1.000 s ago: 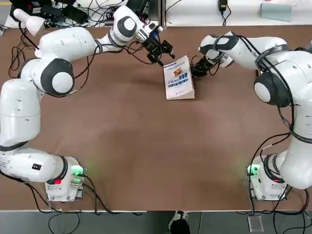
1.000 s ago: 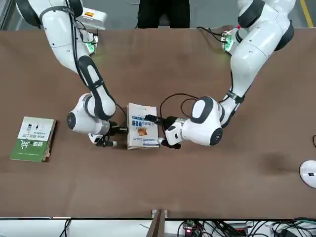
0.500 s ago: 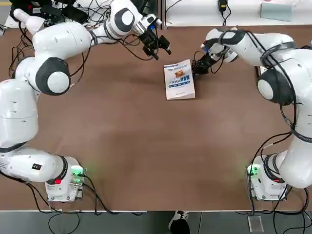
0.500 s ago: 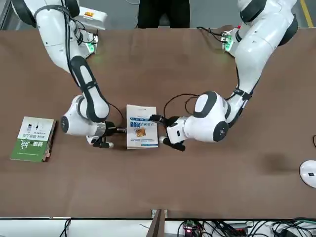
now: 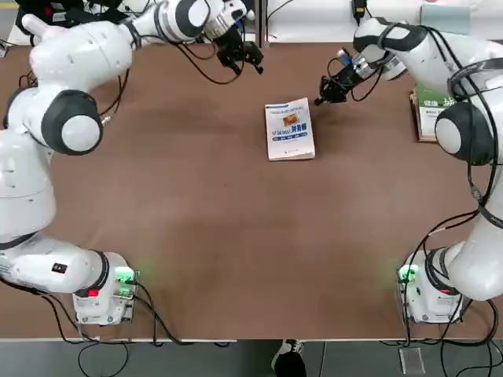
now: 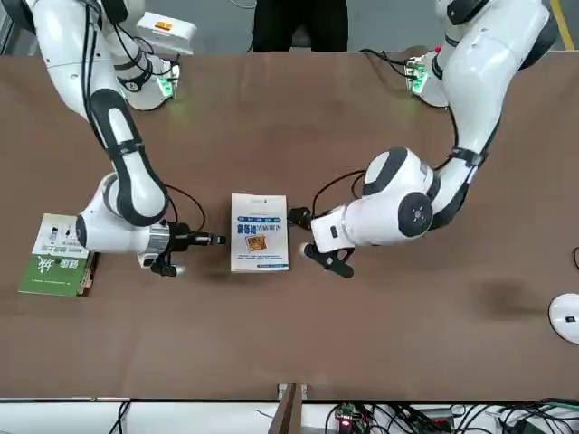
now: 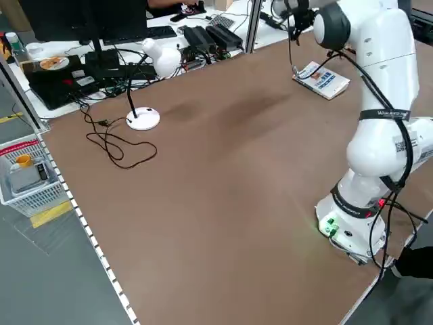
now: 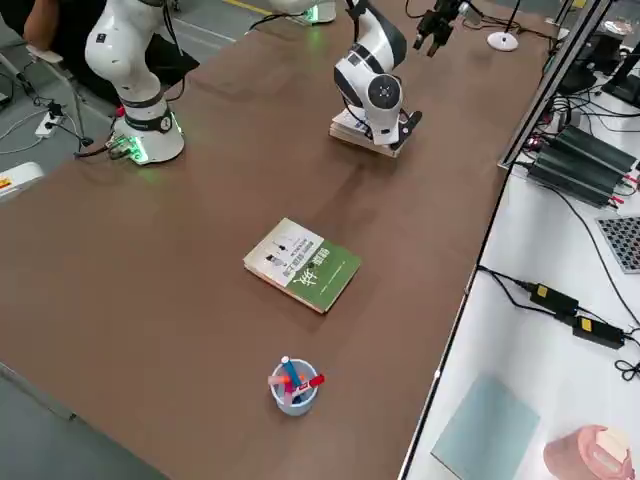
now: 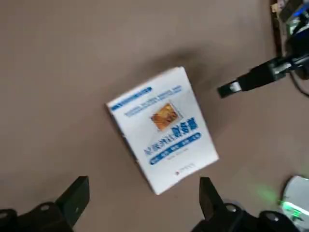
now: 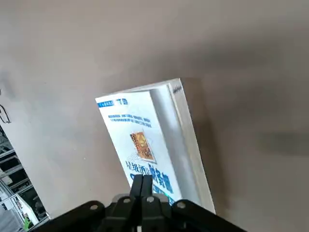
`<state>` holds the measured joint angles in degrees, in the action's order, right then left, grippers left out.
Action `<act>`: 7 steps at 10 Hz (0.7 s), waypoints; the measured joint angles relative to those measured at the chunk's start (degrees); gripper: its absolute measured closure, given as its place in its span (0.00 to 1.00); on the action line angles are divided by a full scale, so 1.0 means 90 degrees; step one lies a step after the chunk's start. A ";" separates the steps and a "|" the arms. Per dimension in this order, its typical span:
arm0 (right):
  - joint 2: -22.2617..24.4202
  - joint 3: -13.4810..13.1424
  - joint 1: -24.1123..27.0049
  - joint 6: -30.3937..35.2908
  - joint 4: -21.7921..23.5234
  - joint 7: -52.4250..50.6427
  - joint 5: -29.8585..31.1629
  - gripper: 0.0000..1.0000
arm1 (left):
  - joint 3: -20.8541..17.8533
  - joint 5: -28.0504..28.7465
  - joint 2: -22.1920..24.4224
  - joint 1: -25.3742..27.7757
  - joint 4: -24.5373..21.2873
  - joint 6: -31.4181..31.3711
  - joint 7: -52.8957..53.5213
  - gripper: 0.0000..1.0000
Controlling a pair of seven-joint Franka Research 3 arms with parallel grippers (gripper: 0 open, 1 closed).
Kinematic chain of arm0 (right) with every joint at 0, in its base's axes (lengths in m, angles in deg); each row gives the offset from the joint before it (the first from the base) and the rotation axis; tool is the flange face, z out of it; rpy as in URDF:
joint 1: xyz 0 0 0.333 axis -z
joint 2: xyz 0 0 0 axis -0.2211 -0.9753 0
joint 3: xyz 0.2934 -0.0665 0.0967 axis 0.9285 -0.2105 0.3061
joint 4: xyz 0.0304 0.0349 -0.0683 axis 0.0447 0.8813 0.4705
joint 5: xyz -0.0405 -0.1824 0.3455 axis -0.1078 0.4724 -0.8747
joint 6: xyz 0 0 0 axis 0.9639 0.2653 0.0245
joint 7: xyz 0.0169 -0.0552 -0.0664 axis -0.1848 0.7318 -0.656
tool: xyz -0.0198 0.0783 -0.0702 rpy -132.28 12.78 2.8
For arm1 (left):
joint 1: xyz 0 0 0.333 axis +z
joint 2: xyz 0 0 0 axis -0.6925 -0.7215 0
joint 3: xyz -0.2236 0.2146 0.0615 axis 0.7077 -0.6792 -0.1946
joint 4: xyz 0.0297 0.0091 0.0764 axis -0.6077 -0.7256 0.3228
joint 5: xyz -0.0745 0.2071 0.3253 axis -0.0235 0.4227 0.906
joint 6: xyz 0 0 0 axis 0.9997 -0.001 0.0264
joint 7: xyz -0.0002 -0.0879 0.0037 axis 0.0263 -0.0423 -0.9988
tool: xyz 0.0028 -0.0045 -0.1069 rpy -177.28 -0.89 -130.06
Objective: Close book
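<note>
From overhead I have the book [image 5: 290, 129] lying shut and flat, cover up, past the middle of the table [image 5: 236, 236], with both arms off it. The left gripper [image 5: 246, 56] sits beyond and to the left of it, the right gripper [image 5: 324, 96] just off its far right corner; neither touches the book.

The front camera gives me what the top one can't: the right gripper [image 6: 213, 240] slanting down towards the book's edge with its fingers pressed together and nothing between them, and the left gripper [image 6: 318, 246] on the other side with its fingers spread apart, empty. My left wrist camera confirms the spread, one finger [image 9: 77, 198] at each side of the frame, the book [image 9: 161, 128] well clear below, and the right arm's closed tip poking in from the side. The right wrist camera shows the book's [image 10: 149, 150] page block, closed tight under the cover.

The green book [image 6: 61, 255] has a corner hidden behind the right arm from the front; the right side camera shows it whole [image 8: 302, 265], near a cup of pens [image 8: 294, 385]. From that side the book is mostly hidden by the right arm. A person's shoe [image 5: 289, 360] is cut off at the table's near edge.
</note>
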<state>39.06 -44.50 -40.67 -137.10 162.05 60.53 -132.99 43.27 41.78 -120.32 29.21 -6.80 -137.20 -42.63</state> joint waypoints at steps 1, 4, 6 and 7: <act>0.0016 -0.0009 0.0054 0.0003 -0.0015 -0.0023 0.0072 0.99 | -0.0021 0.0269 0.0117 0.0085 -0.0002 0.0008 0.0000 0.00; 0.0018 -0.0022 0.0174 0.0003 -0.0060 -0.0281 0.0443 0.99 | -0.0033 0.0817 0.0357 0.0456 -0.0005 0.0134 0.0051 0.00; 0.0032 -0.0094 0.0210 0.0001 -0.0167 -0.0421 0.1110 0.99 | -0.0031 0.1260 0.0550 0.0545 -0.0003 0.0322 0.0066 0.00; 0.0055 -0.0126 0.0224 0.0000 -0.0254 -0.0474 0.1492 0.99 | -0.0028 0.1383 0.0658 0.0538 -0.0003 0.0454 0.0066 0.00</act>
<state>39.56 -45.64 -38.65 -137.10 159.76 56.26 -119.55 43.02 54.22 -114.40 34.05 -6.83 -133.11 -42.04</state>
